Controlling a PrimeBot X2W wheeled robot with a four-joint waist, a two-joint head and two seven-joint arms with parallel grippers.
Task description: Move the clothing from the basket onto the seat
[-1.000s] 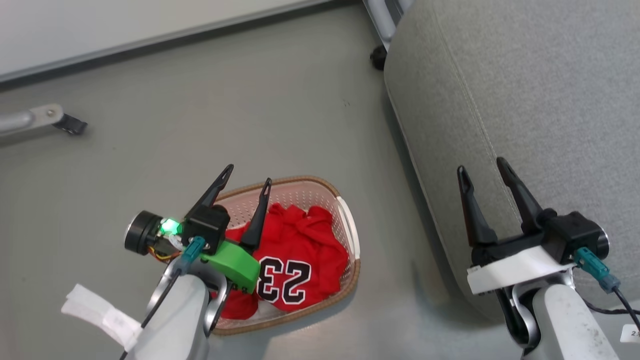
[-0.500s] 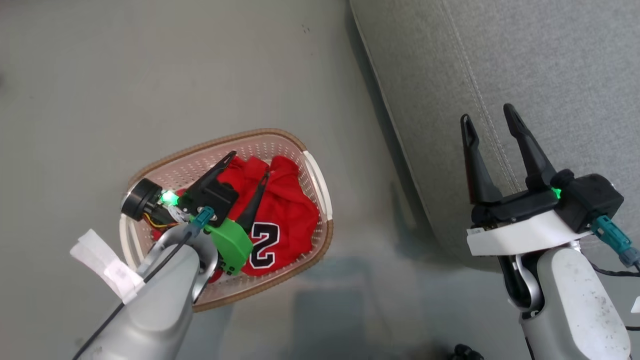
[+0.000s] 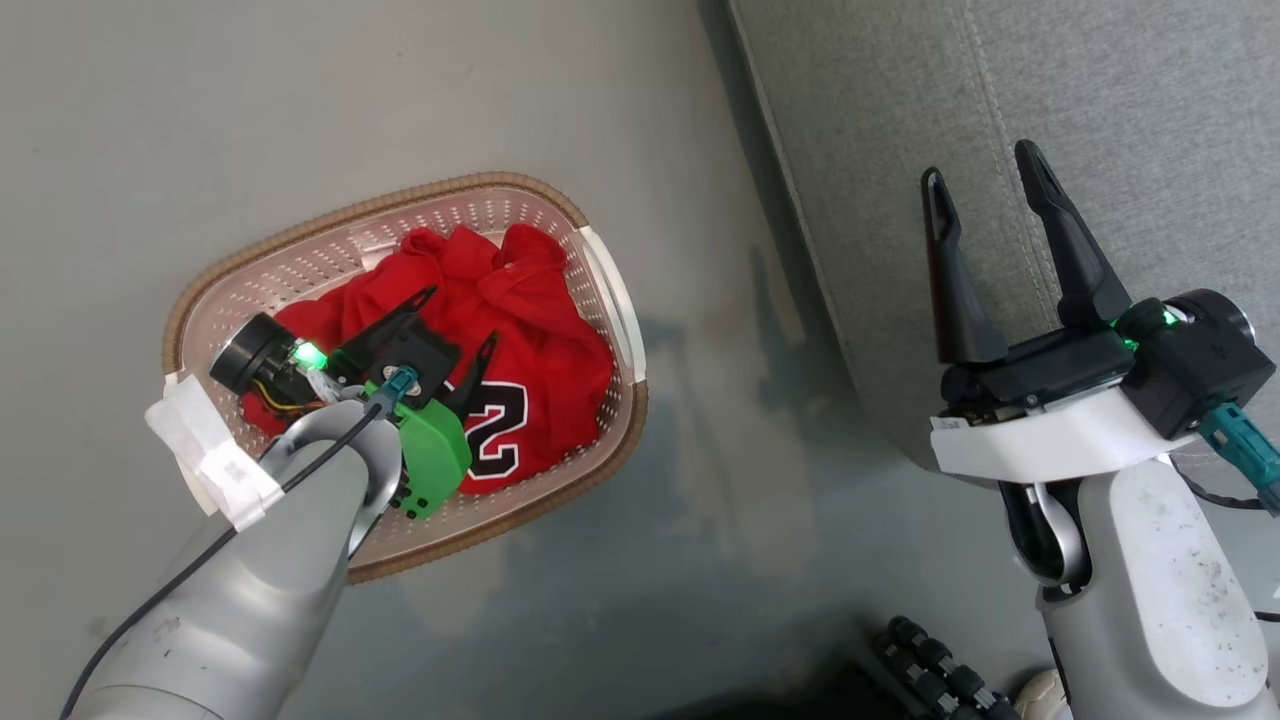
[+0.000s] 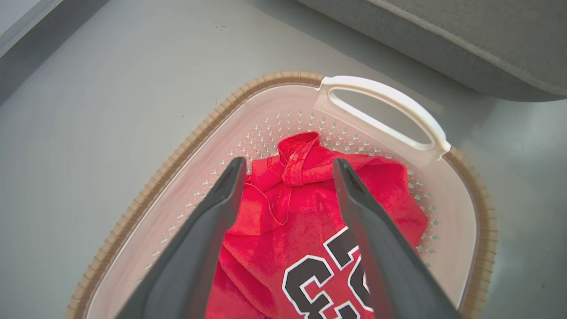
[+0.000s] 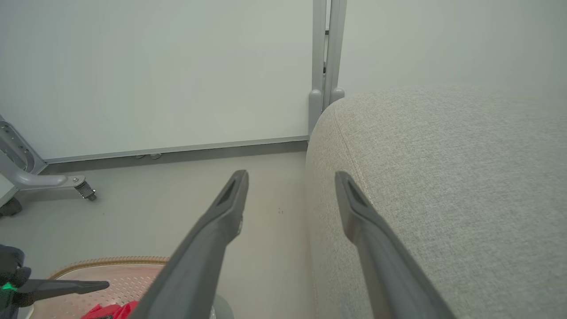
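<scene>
Red clothing [image 3: 530, 330], black white-edged "2"

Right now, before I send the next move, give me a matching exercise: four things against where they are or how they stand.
1 clothes
2 basket
3 left hand
4 right hand

a open, at the seat's edge
b on the floor beside the seat
c heaped in the basket
d open, above the clothes

Pairs: 1-c, 2-b, 3-d, 4-a

clothing [image 3: 545, 350] numeral seemingly half behind tool [image 3: 463, 313]
</scene>
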